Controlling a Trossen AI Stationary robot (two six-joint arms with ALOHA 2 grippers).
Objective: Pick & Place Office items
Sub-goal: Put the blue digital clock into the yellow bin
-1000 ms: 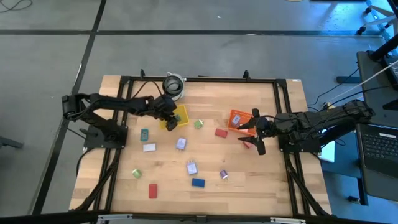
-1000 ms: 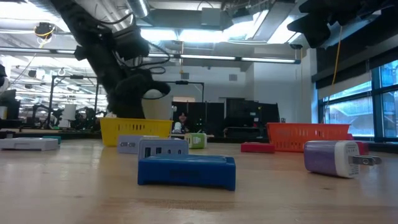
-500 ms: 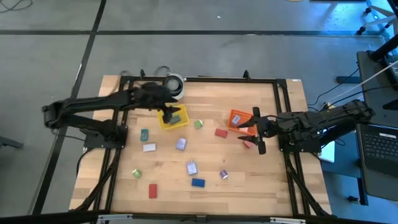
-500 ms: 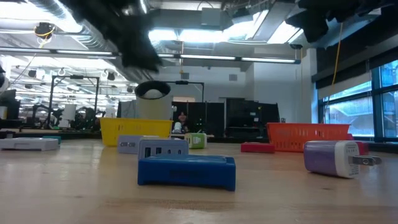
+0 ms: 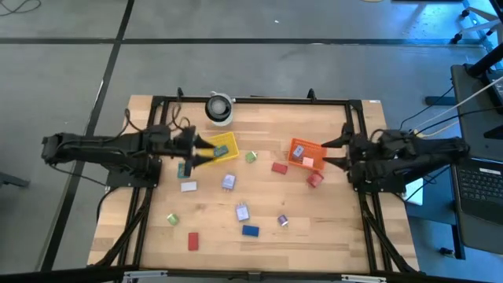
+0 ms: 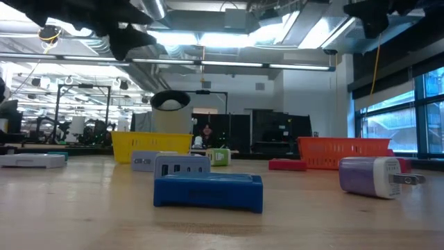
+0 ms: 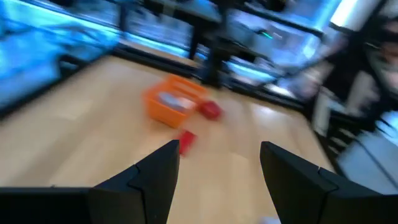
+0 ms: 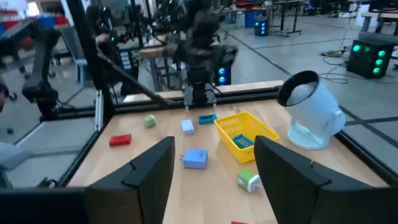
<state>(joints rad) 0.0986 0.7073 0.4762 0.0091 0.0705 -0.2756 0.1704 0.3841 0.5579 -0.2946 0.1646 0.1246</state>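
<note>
Small office items lie flat and scattered on the wooden table: a blue block [image 5: 250, 230], red blocks [image 5: 192, 240] [image 5: 279, 167], lavender pieces [image 5: 228, 181], a green one [image 5: 251, 157] and a white one [image 5: 189, 186]. The yellow basket [image 5: 223, 148] holds a teal piece, and the orange basket [image 5: 301, 152] holds a white one [image 7: 172, 101]. My left gripper [image 5: 203, 153] hovers open at the yellow basket's left, pointing nearly level toward the table's right. My right gripper [image 5: 332, 152] hovers open just right of the orange basket, pointing left. Nothing is between either pair of fingers [image 7: 155, 180] [image 8: 149, 168].
A white round-headed device [image 5: 220, 108] stands at the table's far edge. A black frame [image 5: 251, 100] runs around the table. A red piece [image 5: 314, 179] lies in front of the orange basket. The near half of the table carries loose items such as a purple plug [image 6: 371, 176].
My left gripper has risen from the yellow basket, tipping from pointing down to nearly level. My right gripper has pulled back toward the right edge and risen a little, uncovering the red piece. No item has moved.
</note>
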